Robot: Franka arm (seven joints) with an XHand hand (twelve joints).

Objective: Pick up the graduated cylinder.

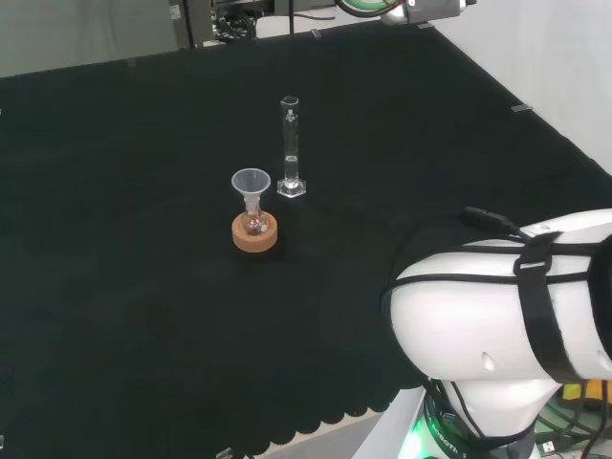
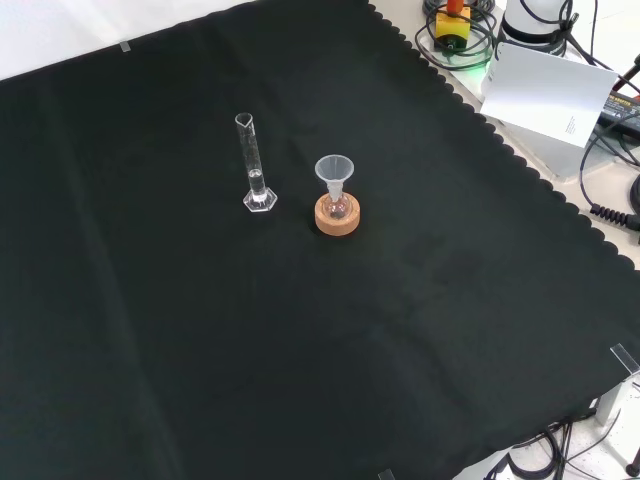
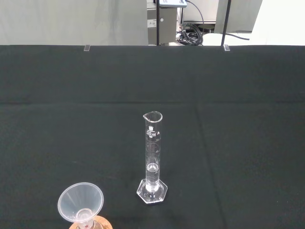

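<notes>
Arm: white links, head view, at 4 to 5 o'clock of the frame. One large rounded link, bent over like an elbow. Black strap and black cable run across its top at 1 o'clock. Base below it at 6 o'clock, lit green.

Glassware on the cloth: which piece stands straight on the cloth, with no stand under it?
The graduated cylinder, upright on its own hexagonal foot. The small flask beside it sits in a cork ring and carries a funnel.
</notes>
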